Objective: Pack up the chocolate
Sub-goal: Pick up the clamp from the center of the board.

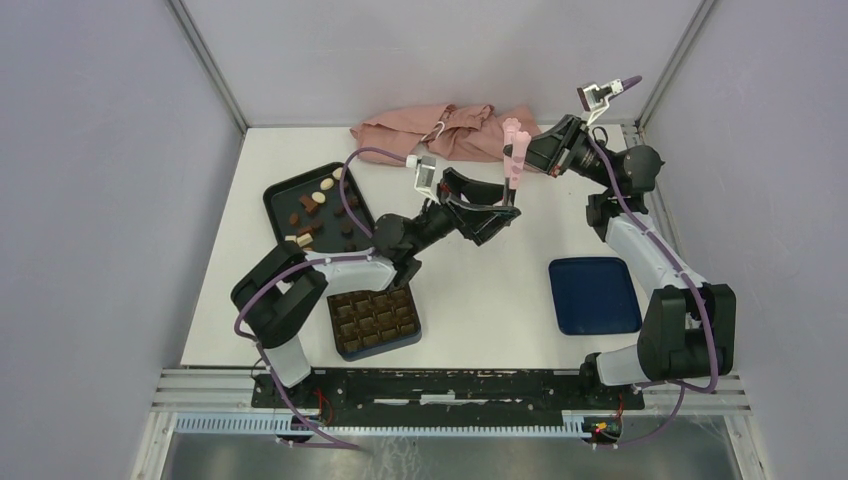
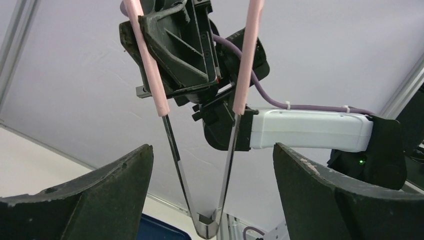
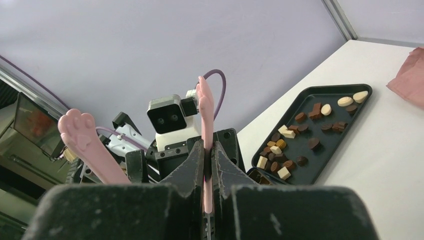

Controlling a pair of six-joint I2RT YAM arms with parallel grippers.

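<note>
The chocolate (image 1: pixel 318 214) lies as several small brown and cream pieces on a black tray (image 1: pixel 279 192), which also shows in the right wrist view (image 3: pixel 311 95) with the chocolate (image 3: pixel 281 146) on it. My right gripper (image 1: pixel 528 158) is raised over the back of the table, shut (image 3: pixel 209 150) on one pink arm of a pair of tongs (image 3: pixel 205 115). In the left wrist view the metal hinge end of the tongs (image 2: pixel 207 226) hangs between the spread fingers (image 2: pixel 115 190) of my left gripper (image 2: pixel 211 147), touching neither. Seen from above, my left gripper (image 1: pixel 497 212) is open just below the tongs (image 1: pixel 514 150).
A dark blue box with a brown gridded insert (image 1: pixel 373 320) stands near the left arm's base. A dark blue lid (image 1: pixel 594 295) lies at the right front. A pink cloth (image 1: pixel 440 130) is bunched at the back edge.
</note>
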